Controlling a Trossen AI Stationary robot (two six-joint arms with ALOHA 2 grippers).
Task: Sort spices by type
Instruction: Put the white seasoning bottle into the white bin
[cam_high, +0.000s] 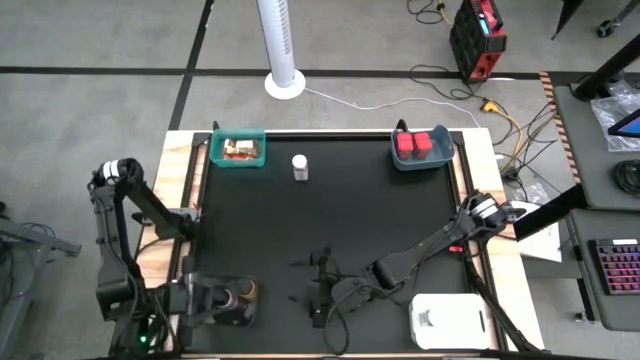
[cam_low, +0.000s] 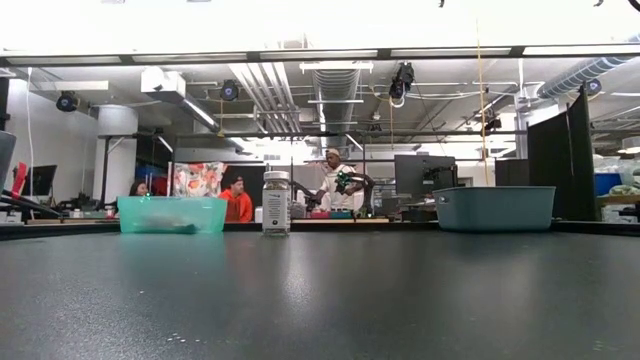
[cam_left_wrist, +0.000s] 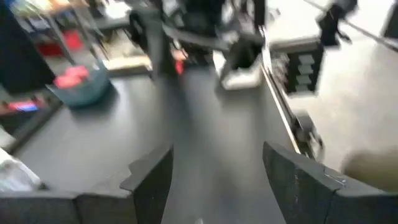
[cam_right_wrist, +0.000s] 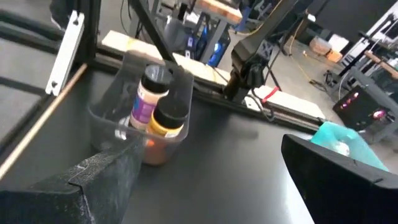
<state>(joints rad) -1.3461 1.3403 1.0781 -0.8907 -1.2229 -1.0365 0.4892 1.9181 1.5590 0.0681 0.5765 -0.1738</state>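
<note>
- High view: the right claw (cam_high: 322, 290) hangs over the near middle of the table with its fingers apart and nothing between them. A white-capped bottle (cam_high: 299, 167) stands alone, far ahead of it. The teal bin (cam_high: 238, 151) with packets lies ahead to its left, and the grey-blue bin (cam_high: 421, 148) with red boxes (cam_high: 418, 144) ahead to its right. The left claw (cam_high: 200, 300) sits beside the clear tray (cam_high: 232, 303).
- Low view: the bottle (cam_low: 276, 203) stands upright between the two bins; no claw shows.
- Left wrist view: the left claw (cam_left_wrist: 217, 171) is spread and empty.
- Right wrist view: jars (cam_right_wrist: 155, 112) stand in the clear tray (cam_right_wrist: 106, 121), just beyond the right claw's open fingers (cam_right_wrist: 339, 168).
- Step, as I judge: between picks. The next move calls for reaching for the lone bottle or a jar.
</note>
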